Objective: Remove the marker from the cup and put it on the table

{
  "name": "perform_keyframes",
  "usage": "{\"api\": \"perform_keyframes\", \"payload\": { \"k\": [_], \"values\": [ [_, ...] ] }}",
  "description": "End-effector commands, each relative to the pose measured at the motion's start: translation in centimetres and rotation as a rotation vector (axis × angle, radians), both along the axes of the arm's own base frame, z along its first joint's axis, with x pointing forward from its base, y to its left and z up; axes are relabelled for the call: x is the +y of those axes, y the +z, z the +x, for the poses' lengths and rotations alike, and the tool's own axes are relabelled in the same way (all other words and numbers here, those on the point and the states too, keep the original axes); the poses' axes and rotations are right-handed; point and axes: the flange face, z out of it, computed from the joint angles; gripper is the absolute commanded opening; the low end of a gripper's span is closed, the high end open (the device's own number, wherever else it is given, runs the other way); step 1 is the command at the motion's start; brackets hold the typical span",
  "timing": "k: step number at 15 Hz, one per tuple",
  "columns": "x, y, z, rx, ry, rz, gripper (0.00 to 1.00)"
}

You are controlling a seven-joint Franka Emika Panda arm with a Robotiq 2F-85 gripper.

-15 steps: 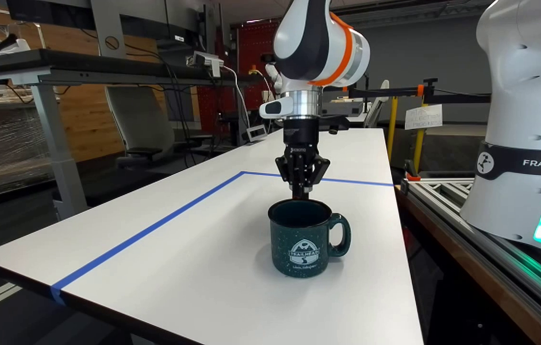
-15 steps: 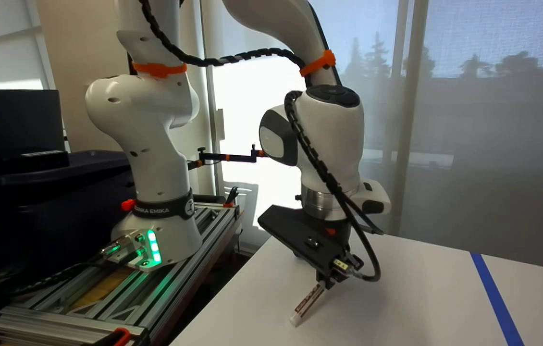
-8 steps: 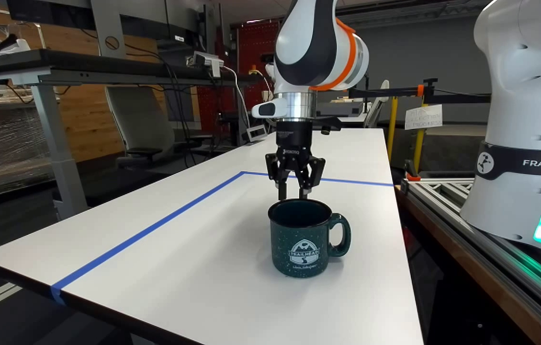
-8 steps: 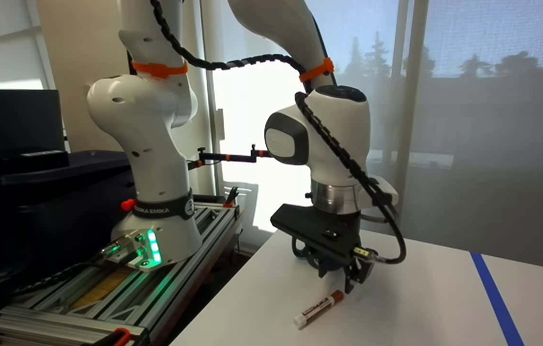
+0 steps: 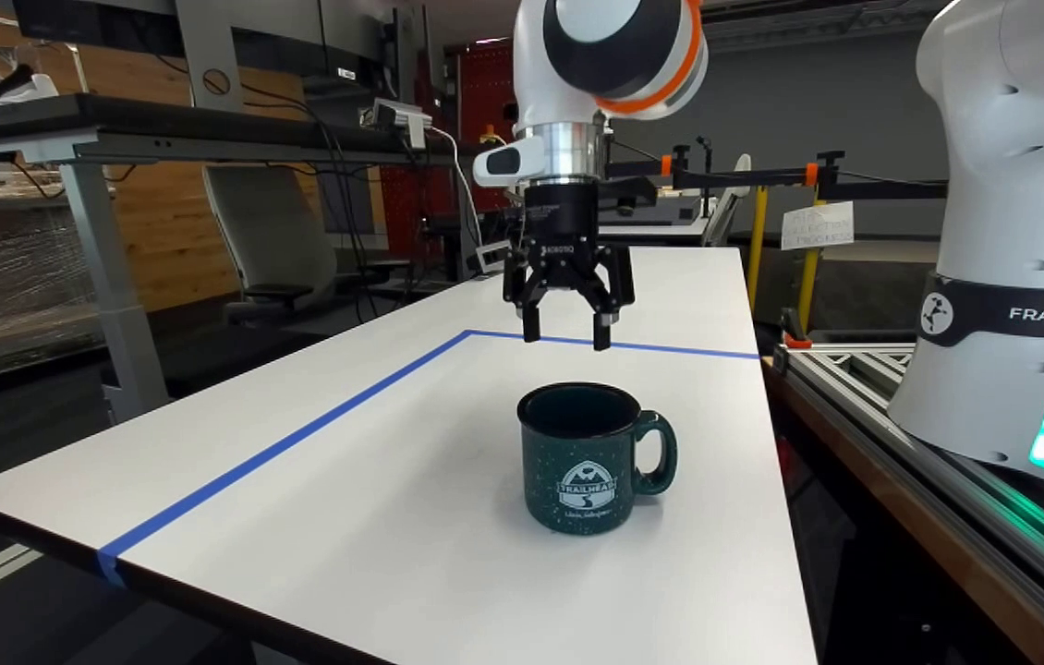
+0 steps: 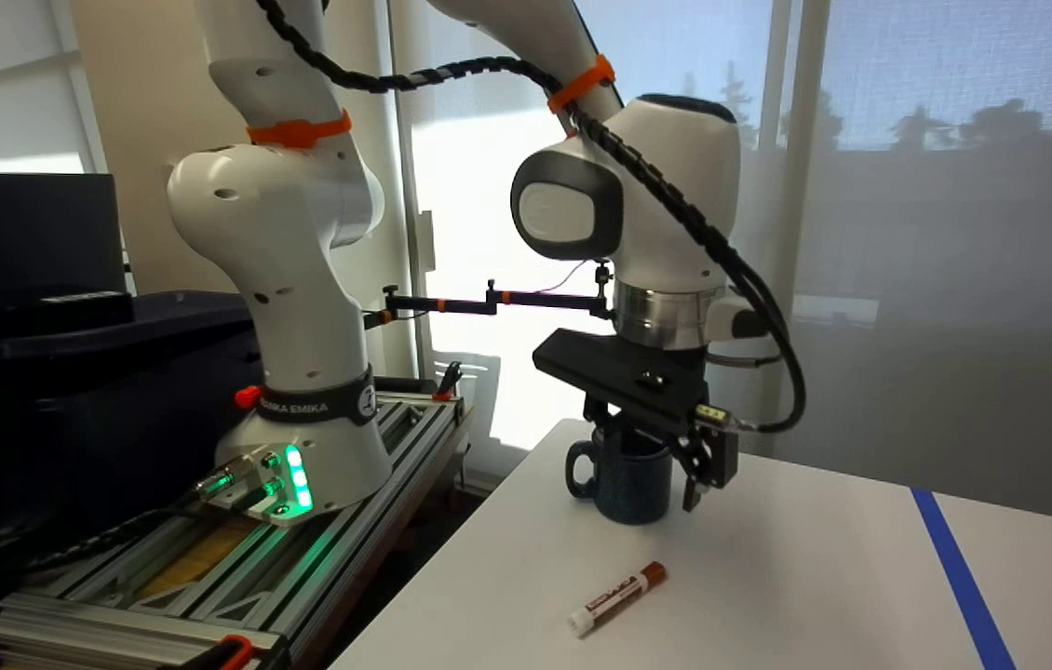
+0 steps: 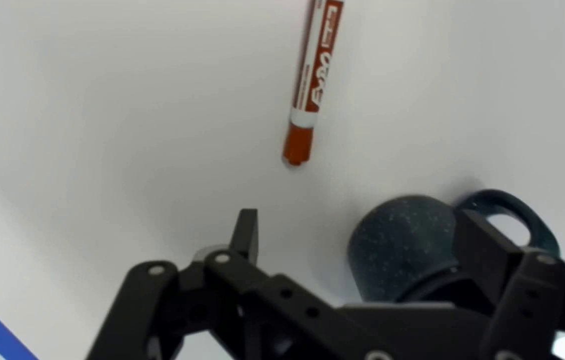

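A brown-and-white marker (image 6: 617, 600) lies flat on the white table (image 6: 824, 596), apart from the cup. The wrist view shows the marker (image 7: 316, 70) beyond the fingertips, its brown cap end nearest them. In an exterior view no part of the marker shows. The dark green speckled cup (image 5: 577, 480) stands upright on the table; the wrist view has the cup (image 7: 397, 245) at lower right, partly covered by one finger. My gripper (image 5: 566, 344) is open with its fingers wide apart, raised above the tabletop and gripping nothing.
Blue tape (image 5: 300, 434) runs along the table and across it. The robot's base (image 6: 303, 456) is mounted on a metal frame beside the table. A dark desk (image 5: 208, 129) and a grey chair (image 5: 268, 231) stand past the table's far side.
My gripper has opened and let go of the marker, which has gone from slanting in the jaws to lying flat. The arm has risen, uncovering the cup in an exterior view.
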Motion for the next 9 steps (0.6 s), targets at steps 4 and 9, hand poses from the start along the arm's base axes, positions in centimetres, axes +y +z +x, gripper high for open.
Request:
{"api": "perform_keyframes", "payload": {
  "k": [4,9],
  "values": [
    [3.2,7.8,-0.5,0.025,-0.279,0.064,1.0],
    [3.8,8.4,-0.3,0.025,-0.345,0.062,1.0]
  ]
}}
